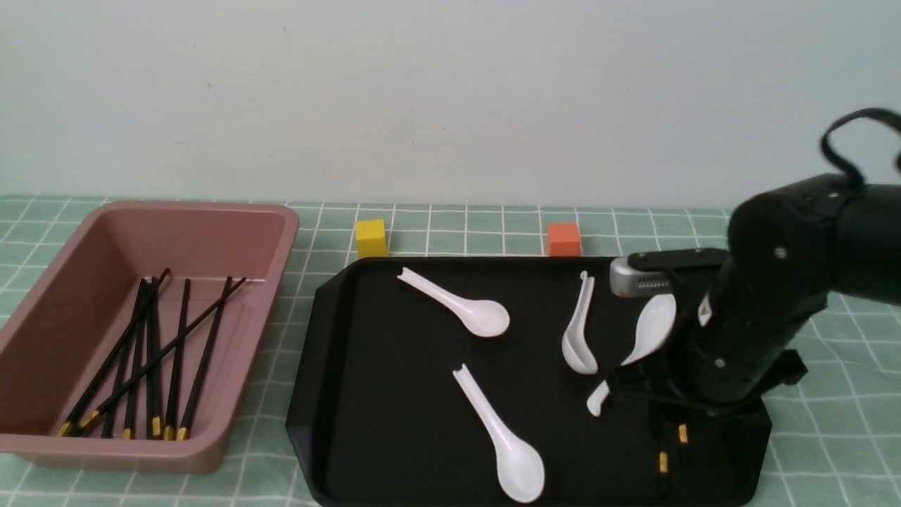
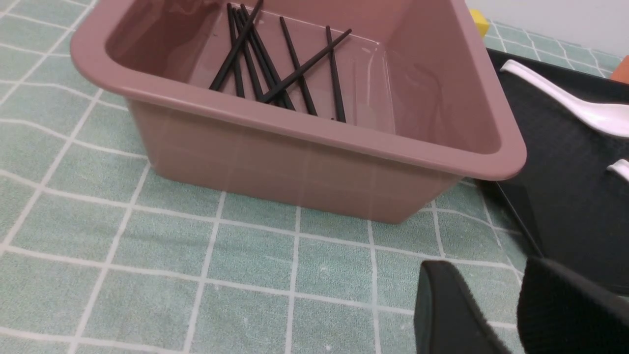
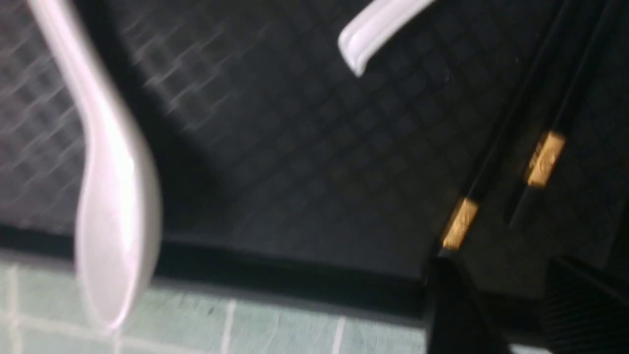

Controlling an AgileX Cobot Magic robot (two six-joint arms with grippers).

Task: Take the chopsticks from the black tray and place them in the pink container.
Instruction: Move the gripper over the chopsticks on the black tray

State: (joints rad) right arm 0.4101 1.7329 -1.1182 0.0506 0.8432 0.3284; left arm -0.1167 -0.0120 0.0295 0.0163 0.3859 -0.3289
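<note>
Needed right tool [image 3: 501,290], spread and empty, centred over both chopsticks [image 3: 459,223] on black tray [image 3: 295,147], clear of nearby spoon [image 3: 378,24].

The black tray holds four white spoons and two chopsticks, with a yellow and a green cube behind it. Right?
No: the front view shows an orange cube, not green, with the yellow cube behind the black tray. The rest stands.

Two gold-banded chopsticks [image 3: 544,158] on black tray [image 3: 295,147], white spoon [image 3: 118,206] beside — blurred
</note>
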